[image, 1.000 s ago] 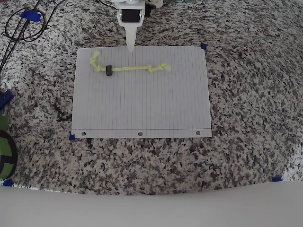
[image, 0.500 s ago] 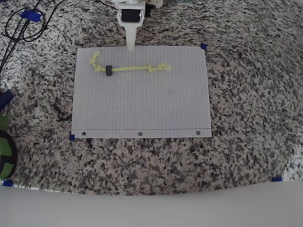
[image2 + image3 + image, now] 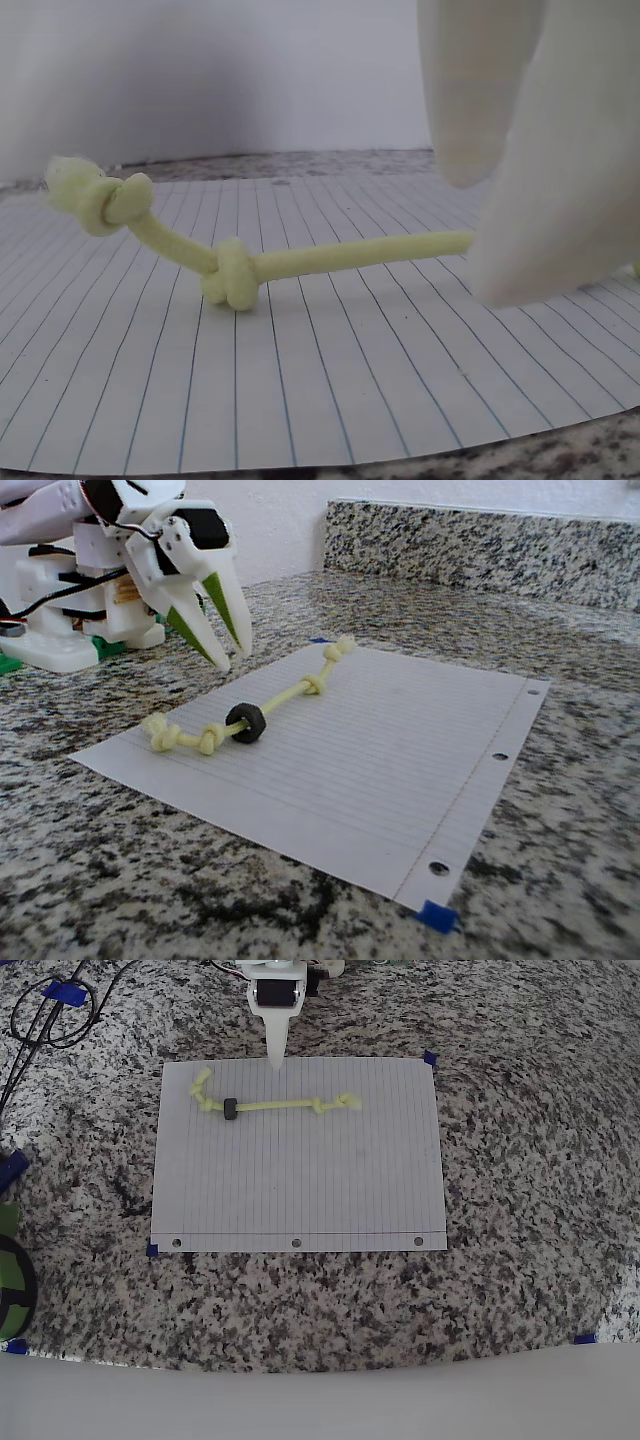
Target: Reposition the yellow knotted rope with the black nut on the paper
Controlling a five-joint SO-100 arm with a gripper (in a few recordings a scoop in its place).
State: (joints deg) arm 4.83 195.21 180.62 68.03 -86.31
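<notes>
Hand hovers slightly parted beside yellow knotted rope on paper

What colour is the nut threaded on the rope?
The nut is black, seen best in the fixed view, against the pale yellow-green rope.

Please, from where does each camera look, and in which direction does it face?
Overhead view: sits above the counter, faces straight down on the paper; the white hand enters from the top edge.
Wrist view: rides on the arm, low, looks along the sheet at the yellow knotted rope; white fingers at right.
Fixed view: stands low beside the counter, faces across the sheet toward the arm's base; hand upper left, jaws slightly apart.
Overhead and fixed views share the black nut.
</notes>
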